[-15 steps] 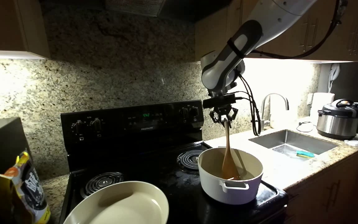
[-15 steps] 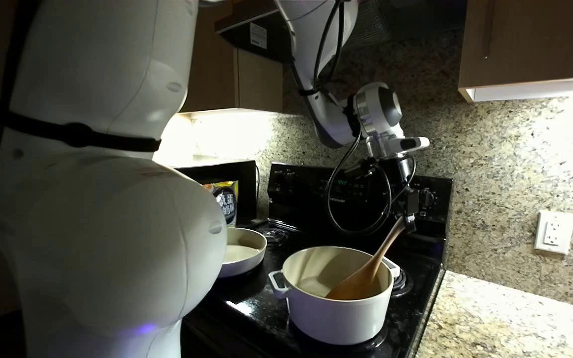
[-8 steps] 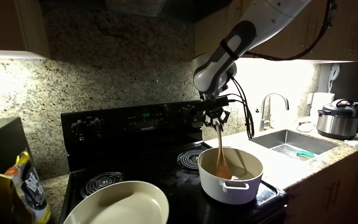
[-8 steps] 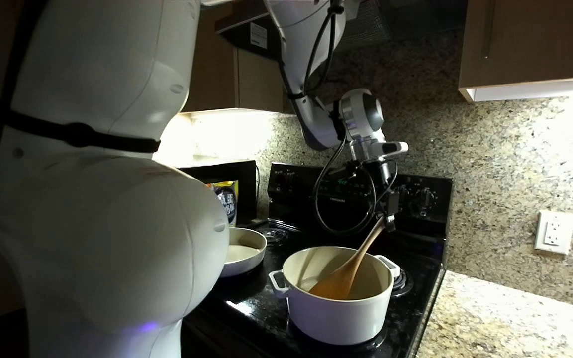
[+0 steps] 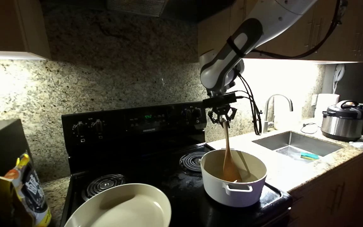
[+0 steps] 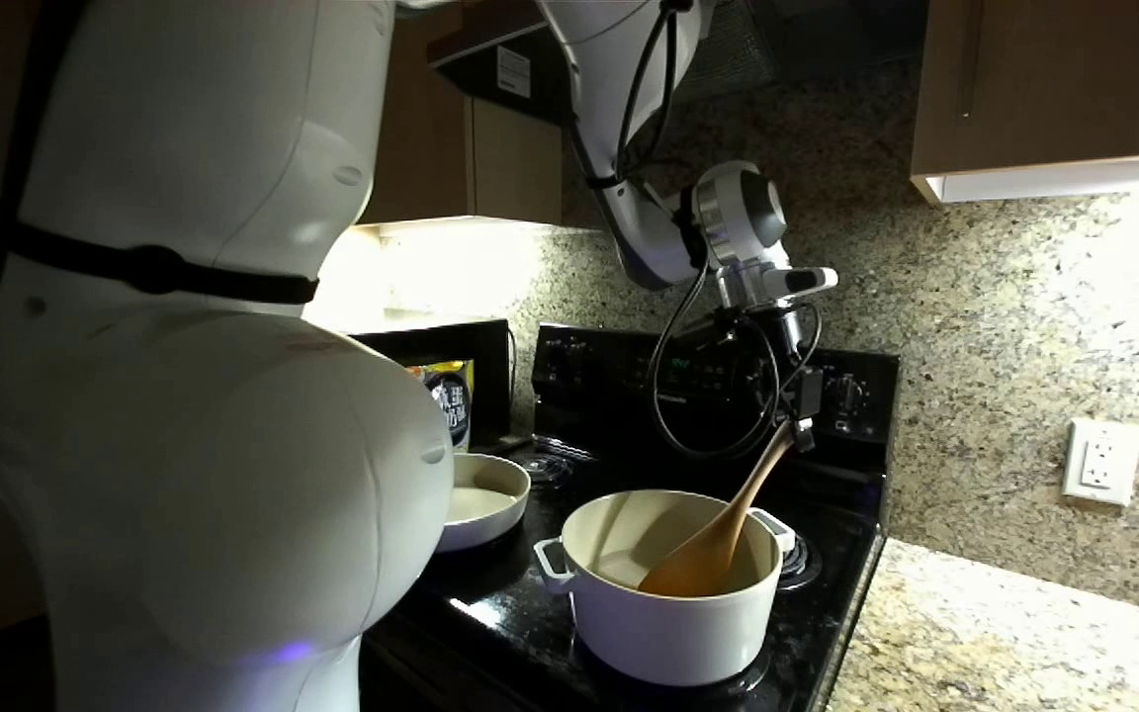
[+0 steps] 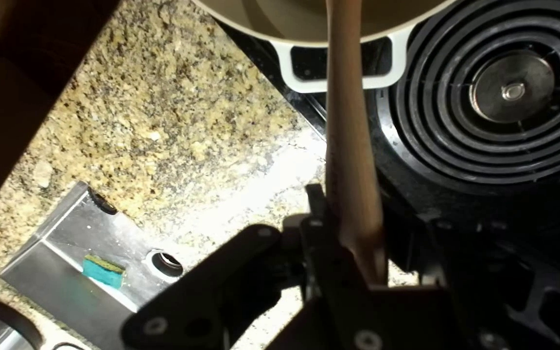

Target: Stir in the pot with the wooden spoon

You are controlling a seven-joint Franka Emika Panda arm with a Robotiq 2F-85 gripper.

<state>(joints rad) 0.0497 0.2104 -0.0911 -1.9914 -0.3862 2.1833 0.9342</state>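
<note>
In the white round pot [image 5: 214,187] on a black coil stove [image 5: 186,199], the brown wooden spoon [image 5: 228,154] is tilted, its handle pinched by the black gripper [image 5: 224,122]. Near the pot, a speckled granite counter [image 7: 178,112] is lit.

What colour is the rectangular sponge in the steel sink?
The sponge is teal with a yellowish layer, clearest in the wrist view.

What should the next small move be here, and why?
Probably a short sideways sweep of the wooden spoon inside the pot, with its broad end below the rim. The gripper holds the spoon's upper end, the broad end is down in the pot, and open room shows beside it.
</note>
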